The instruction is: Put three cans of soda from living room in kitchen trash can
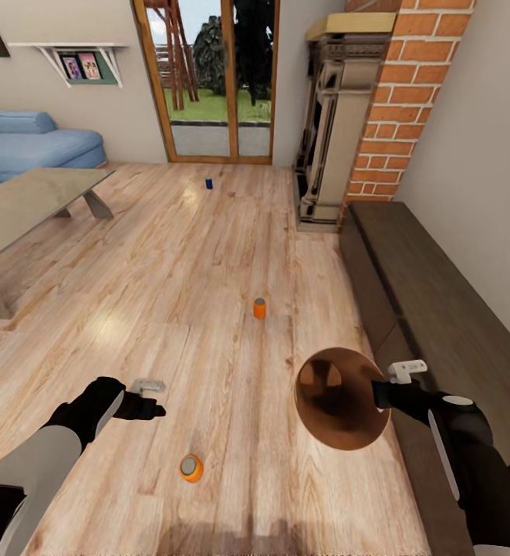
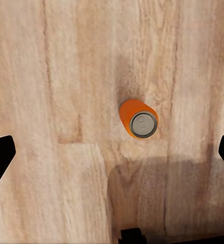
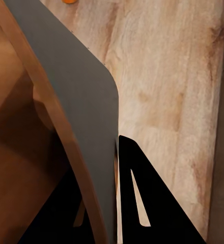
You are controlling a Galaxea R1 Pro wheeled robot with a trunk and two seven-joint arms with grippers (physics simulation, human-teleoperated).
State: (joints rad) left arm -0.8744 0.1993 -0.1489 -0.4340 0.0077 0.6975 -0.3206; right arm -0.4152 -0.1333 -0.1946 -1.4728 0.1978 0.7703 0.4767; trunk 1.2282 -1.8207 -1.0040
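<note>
Spreading across the living room, the light wood floor (image 1: 208, 262) runs from the blue sofa (image 1: 31, 147) and low grey table (image 1: 23, 205) to the glass doors (image 1: 216, 77), brick fireplace (image 1: 378, 116) and a dark bench (image 1: 440, 309) at the right. The trash can (image 1: 339, 398) hangs roughly upright, copper inside showing, its rim pinched by the right gripper (image 1: 378, 394). The left gripper (image 2: 112, 152) hovers spread wide, empty, above the near orange can (image 2: 138, 118), which seems slightly tilted. Another orange can (image 1: 259, 308) stands mid-floor; the blue can (image 1: 208, 183) stands near the doors, nothing blocking either.
</note>
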